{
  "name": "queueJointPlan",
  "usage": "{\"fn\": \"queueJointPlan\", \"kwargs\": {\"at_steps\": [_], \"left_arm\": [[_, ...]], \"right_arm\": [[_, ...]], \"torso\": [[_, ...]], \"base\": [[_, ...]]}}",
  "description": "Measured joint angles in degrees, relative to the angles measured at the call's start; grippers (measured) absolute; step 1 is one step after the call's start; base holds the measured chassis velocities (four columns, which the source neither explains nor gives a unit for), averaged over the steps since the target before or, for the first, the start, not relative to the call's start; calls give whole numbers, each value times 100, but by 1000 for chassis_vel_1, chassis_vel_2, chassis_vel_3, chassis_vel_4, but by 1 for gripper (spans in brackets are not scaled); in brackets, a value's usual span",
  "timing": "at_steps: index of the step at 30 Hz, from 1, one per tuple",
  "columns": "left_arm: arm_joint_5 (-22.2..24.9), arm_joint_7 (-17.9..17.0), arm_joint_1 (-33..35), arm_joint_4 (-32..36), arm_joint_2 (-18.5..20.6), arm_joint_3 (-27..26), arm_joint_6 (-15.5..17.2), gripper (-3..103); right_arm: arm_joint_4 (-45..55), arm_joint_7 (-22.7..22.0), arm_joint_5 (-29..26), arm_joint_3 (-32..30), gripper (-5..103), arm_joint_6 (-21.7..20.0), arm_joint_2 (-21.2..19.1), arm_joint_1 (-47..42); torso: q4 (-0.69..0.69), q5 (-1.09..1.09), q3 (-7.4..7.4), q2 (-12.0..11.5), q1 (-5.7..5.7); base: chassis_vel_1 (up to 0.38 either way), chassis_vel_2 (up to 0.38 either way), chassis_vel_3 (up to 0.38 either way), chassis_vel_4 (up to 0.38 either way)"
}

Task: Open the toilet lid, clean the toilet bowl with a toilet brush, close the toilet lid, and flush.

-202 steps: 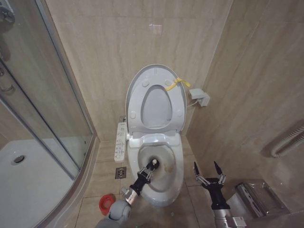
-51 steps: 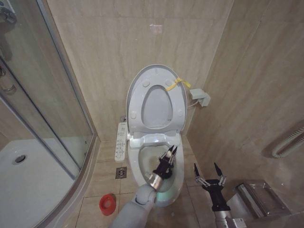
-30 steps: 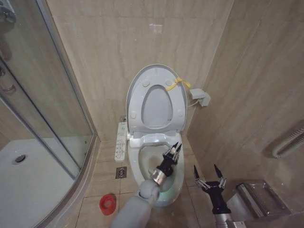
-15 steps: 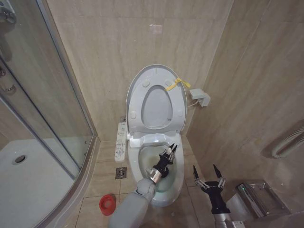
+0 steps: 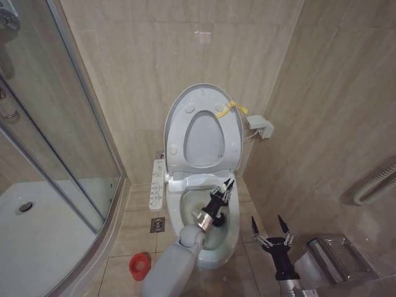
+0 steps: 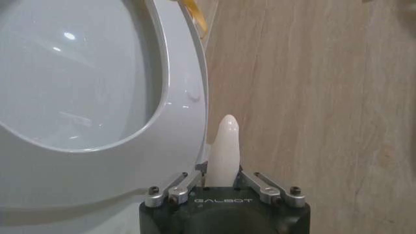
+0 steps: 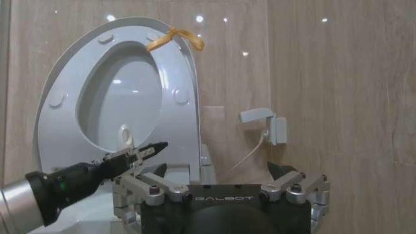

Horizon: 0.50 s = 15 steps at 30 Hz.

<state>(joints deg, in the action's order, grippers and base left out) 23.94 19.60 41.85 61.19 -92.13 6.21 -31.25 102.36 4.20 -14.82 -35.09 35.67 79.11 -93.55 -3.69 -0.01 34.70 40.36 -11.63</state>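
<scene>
Nearest, the right gripper [image 5: 276,231] hung idle beside the bowl's right flank, its fingers spread and holding nothing. Just beyond it the left gripper [image 5: 223,193] reached over the toilet bowl [image 5: 234,232], pinching the toilet brush [image 6: 223,152] by its pale handle; in the left wrist view the rounded handle end stood up between the fingers. Which way the bristle end pointed, and whether it touched the ceramic, could not be told. The brush looked light and stiff (a thin plastic shaft, probably slick when wet), so a firm hold partway along the shaft seemed the sound place to take it, since sideways scrubbing force could twist it in a loose pinch. On the floor to the left, well apart from the bowl, sat the red holder [image 5: 140,265]. Farther back, the toilet lid [image 5: 175,111] stood upright against the wall with the seat raised against it, the yellow ribbon [image 5: 230,109] tied at its right edge. The lid looked a rigid, smooth, hinged shell, awkward to pinch; the ribbon or the free top rim seemed the likeliest hold for lowering it.
</scene>
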Motion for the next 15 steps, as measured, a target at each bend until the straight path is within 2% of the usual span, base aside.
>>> {"fn": "queueJointPlan", "kwargs": {"at_steps": [6, 9, 12, 15], "left_arm": [[-56, 24, -120, -643, -6, -73, -61, 16], [-58, 24, -84, -742, -6, -73, -74, 16], [-67, 5, 9, -679, 14, -48, -58, 15], [-162, -141, 281, -245, 305, 3, 93, 15]], "right_arm": [[-1, -1, 9, 1, 100, 1, 24, 12], [-22, -1, 22, 14, 100, 1, 39, 37], [-35, -1, 34, 32, 100, 1, 52, 58], [-67, -1, 41, 47, 100, 1, 56, 78]], "torso": [[4, 0, -1, 0, 0], [4, 0, -2, 1, 0], [2, 0, -3, 2, 1], [0, 0, -3, 2, 1]], "base": [[0, 0, 0, 0], [0, 0, 0, 0], [0, 0, 0, 0], [0, 0, 0, 0]]}}
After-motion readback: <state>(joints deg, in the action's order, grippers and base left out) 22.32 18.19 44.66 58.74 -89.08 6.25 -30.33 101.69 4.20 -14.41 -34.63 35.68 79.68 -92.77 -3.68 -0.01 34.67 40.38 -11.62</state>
